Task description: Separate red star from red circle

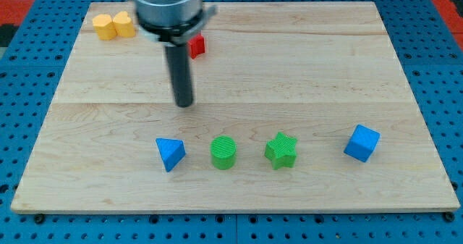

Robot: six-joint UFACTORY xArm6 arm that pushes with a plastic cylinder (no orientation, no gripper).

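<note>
A red block point(197, 45) shows near the view's top, partly hidden behind the arm's grey body, so I cannot tell its shape or whether a second red block sits behind it. My tip point(185, 103) rests on the wooden board, below and slightly left of that red block, a clear gap apart. The tip is above the row of blue and green blocks.
Two yellow blocks point(113, 25) sit together at the board's top left. Along the lower part lie a blue triangle point(170, 154), a green circle point(223, 153), a green star point(281, 150) and a blue cube point(361, 142). The board point(325, 70) lies on a blue pegboard.
</note>
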